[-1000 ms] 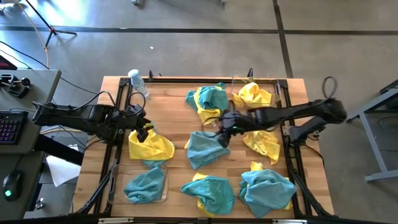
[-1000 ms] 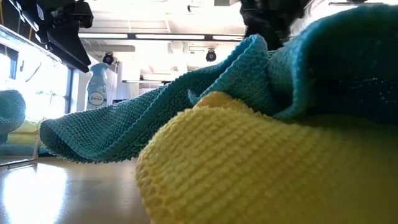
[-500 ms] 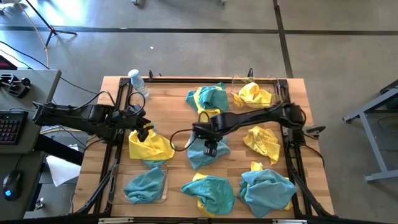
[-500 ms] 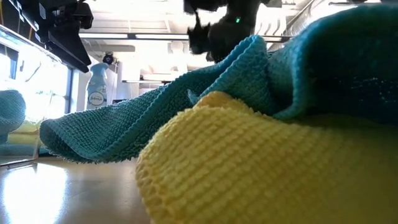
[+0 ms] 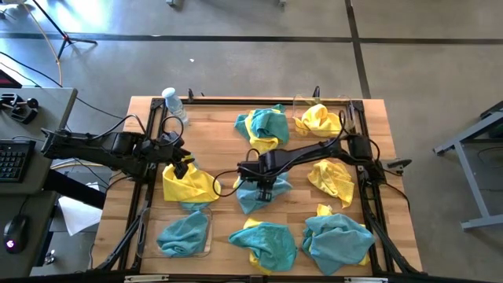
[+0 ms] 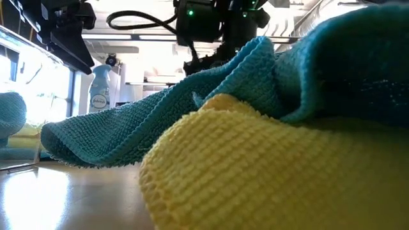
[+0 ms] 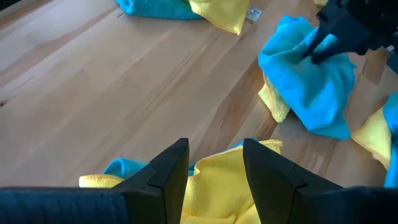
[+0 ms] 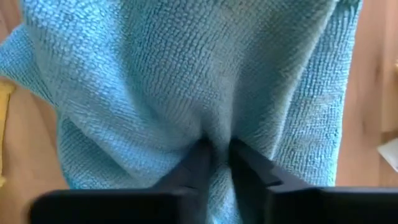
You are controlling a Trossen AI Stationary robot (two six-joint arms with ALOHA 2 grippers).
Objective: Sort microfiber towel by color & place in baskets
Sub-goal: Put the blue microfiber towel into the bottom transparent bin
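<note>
A teal towel (image 5: 253, 196) lies crumpled at the table's middle, with my right gripper (image 5: 264, 189) down on it and shut on a fold of it. A yellow towel (image 5: 190, 185) lies left of it, over a teal one. My left gripper (image 7: 214, 163) hangs open above that yellow towel's far left corner. One basket (image 5: 206, 236), near left, holds a teal towel (image 5: 182, 234). The other basket (image 5: 297, 104), far right, holds a yellow towel (image 5: 321, 119). My right gripper pinches a raised fold (image 8: 217, 134) of the teal towel between its two fingers, coming from above and pointing down. The cloth puckers toward the fingertips (image 8: 198, 158). The rest of the towel lies spread on the table around the fold.
More teal and yellow towels lie in heaps at the far middle (image 5: 263, 126), at the right (image 5: 332, 181) and along the near edge (image 5: 263, 244) (image 5: 338, 240). A spray bottle (image 5: 173, 102) stands at the far left corner. Bare wood shows between the two arms.
My right gripper has come down onto the teal towel. The towel has stayed where it was.
</note>
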